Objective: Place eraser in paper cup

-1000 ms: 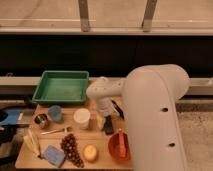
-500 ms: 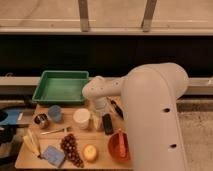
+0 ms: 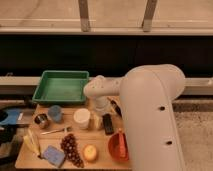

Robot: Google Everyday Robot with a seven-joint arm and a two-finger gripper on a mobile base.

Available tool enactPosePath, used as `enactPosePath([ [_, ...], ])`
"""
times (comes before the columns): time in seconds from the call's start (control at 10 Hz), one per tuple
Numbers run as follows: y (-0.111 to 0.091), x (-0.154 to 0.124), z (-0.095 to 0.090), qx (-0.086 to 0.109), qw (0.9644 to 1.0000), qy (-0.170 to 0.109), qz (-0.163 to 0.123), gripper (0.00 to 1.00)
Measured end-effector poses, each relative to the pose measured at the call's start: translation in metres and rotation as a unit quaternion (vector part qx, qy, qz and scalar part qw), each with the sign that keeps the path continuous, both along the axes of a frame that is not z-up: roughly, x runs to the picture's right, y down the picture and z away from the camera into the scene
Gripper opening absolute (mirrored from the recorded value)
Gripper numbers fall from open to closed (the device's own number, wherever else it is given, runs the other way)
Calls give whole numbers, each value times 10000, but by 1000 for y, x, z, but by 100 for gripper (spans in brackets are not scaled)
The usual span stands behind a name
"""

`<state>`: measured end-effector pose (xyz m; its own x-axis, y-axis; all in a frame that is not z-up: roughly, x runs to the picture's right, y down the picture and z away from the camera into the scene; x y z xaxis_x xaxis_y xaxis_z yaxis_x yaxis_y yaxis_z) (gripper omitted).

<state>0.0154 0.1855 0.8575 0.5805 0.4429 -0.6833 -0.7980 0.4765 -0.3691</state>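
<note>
Gripper (image 3: 98, 114) hangs low over worktop (image 3: 97, 139) btwn paper cup (image 3: 81, 118) & eraser (image 3: 107, 123), fingers spread w/ nothing in them; eraser lies flat on worktop just beside gripper, near cup, not in it; green tray (image 3: 61, 86) behind.

White arm (image 3: 150, 110) folds forward; wrist points down; gripper (image 3: 98, 118) hangs just beside the paper cup (image 3: 81, 118), jaws apart, holding nothing.
</note>
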Motion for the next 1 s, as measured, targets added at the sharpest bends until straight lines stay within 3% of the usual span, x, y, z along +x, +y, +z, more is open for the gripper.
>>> enactPosePath([
  [0.4, 12, 18, 8, -172, 9996, 148, 143, 80],
  [0.5, 15, 22, 8, -195, 9995, 170, 166, 75],
  [0.9, 17, 24, 8, -207, 9995, 194, 171, 41],
  [1.0, 15, 24, 7, -202, 9994, 197, 179, 28],
])
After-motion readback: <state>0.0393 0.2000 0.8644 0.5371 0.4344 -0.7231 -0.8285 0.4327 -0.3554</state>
